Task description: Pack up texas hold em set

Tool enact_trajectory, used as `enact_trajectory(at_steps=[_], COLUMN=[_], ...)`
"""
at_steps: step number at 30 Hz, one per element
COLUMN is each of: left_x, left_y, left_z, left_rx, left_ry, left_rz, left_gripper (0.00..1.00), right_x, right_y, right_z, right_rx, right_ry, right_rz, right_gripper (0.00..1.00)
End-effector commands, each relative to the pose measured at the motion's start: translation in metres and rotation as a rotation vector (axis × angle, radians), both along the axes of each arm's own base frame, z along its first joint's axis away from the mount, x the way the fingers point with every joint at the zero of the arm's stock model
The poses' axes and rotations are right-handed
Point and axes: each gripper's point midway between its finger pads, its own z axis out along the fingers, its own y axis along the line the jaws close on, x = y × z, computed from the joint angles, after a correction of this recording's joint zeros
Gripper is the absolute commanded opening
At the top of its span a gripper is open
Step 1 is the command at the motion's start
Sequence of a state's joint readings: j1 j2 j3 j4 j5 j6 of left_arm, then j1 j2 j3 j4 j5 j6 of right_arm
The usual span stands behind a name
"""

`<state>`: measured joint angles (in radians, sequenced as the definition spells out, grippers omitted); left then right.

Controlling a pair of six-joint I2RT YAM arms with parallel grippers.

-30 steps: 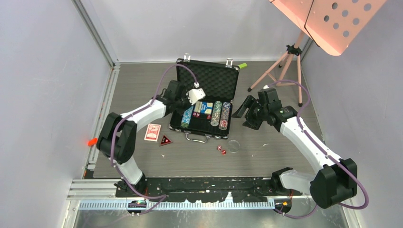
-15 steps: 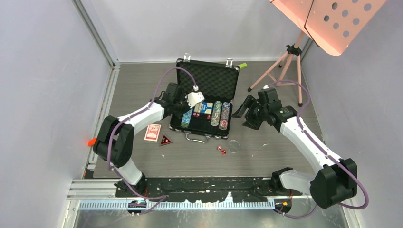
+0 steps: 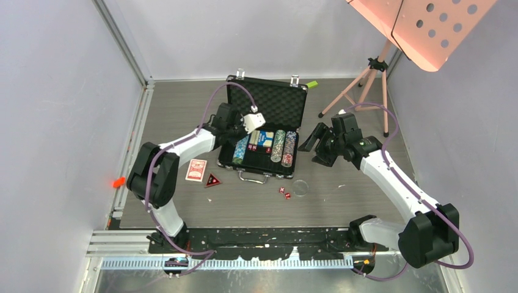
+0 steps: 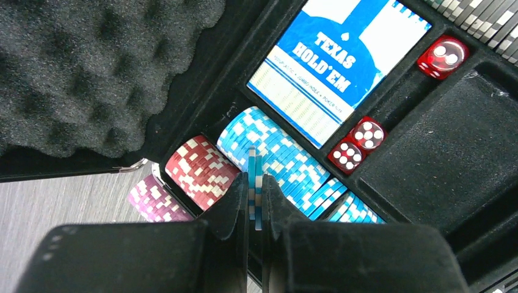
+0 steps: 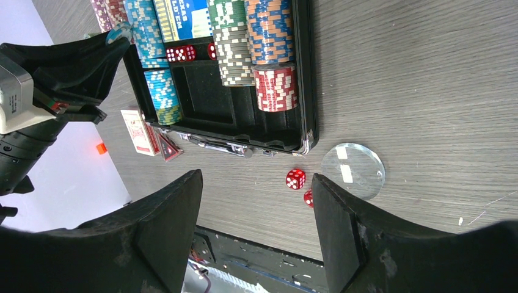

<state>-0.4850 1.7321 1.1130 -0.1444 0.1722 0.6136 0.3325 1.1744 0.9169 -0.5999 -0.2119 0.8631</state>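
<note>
The black briefcase [image 3: 269, 104] lies open at the table's middle, its foam lid upright. My left gripper [image 4: 255, 183] is shut on two light-blue chips [image 4: 255, 163], held on edge just above the blue chip row [image 4: 287, 155] in the case's left slot [image 3: 239, 146]. Red chips [image 4: 204, 171], purple chips [image 4: 156, 198], three dice [image 4: 357, 143] and a blue Texas Hold'em box [image 4: 333, 67] also sit inside. My right gripper [image 5: 256, 183] hangs open and empty right of the case [image 3: 313, 148]. On the table lie the red-backed deck [image 3: 196, 170], red triangle [image 3: 212, 180], two dice [image 3: 284, 192] and clear disc [image 3: 300, 187].
A pink tripod stand [image 3: 366, 85] stands at the back right under a pink perforated panel [image 3: 421, 24]. A small green block [image 3: 312, 84] lies by the case's back right corner. A small orange thing [image 3: 118, 182] sits off the mat's left edge. Walls close in on both sides.
My left wrist dipped and then rose slightly over the case's left side, still gripping the blue chips. The right arm has stayed still.
</note>
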Motion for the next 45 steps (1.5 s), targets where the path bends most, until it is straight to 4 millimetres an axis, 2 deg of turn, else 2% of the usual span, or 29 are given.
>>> enact_trajectory(at_steps=[1, 4, 6, 10, 16, 21, 27, 32, 37, 41, 45], left_x=[-0.024, -0.024, -0.026, -0.041, -0.065, -0.072, -0.063, -0.055, -0.039, -0.026, -0.023], left_y=[0.002, 0.002, 0.001, -0.006, -0.002, 0.002, 0.01, 0.007, 0.013, 0.015, 0.012], left_z=[-0.046, -0.04, -0.028, -0.009, -0.015, -0.017, -0.028, -0.018, -0.012, -0.016, -0.019], left_rx=[0.056, 0.057, 0.033, -0.016, 0.027, 0.04, 0.1, 0.083, 0.089, 0.089, 0.098], left_ry=[0.146, 0.155, 0.134, 0.143, 0.189, 0.187, 0.169, 0.128, 0.089, 0.086, 0.105], left_rz=[-0.025, -0.022, -0.021, -0.031, -0.015, -0.013, 0.006, 0.01, 0.034, 0.04, 0.026], left_gripper=[0.0, 0.0, 0.0, 0.0, 0.0, 0.0, 0.0, 0.0, 0.0, 0.0, 0.0], right_x=[0.007, 0.007, 0.007, 0.007, 0.007, 0.004, 0.002, 0.004, 0.006, 0.006, 0.006], right_y=[0.003, 0.004, 0.003, 0.003, 0.006, 0.005, 0.004, 0.004, 0.004, 0.005, 0.004], right_z=[0.017, 0.018, 0.019, 0.018, 0.019, 0.019, 0.017, 0.019, 0.019, 0.02, 0.021], right_rx=[0.017, 0.018, 0.018, 0.018, 0.036, 0.036, 0.034, 0.031, 0.03, 0.029, 0.023], right_ry=[-0.049, -0.048, -0.051, -0.051, -0.053, -0.054, -0.053, -0.056, -0.053, -0.055, -0.056], right_rz=[0.007, 0.008, 0.006, 0.004, 0.007, 0.007, 0.006, 0.006, 0.009, 0.01, 0.011], right_gripper=[0.72, 0.72, 0.72, 0.72, 0.72, 0.72, 0.72, 0.72, 0.72, 0.72, 0.72])
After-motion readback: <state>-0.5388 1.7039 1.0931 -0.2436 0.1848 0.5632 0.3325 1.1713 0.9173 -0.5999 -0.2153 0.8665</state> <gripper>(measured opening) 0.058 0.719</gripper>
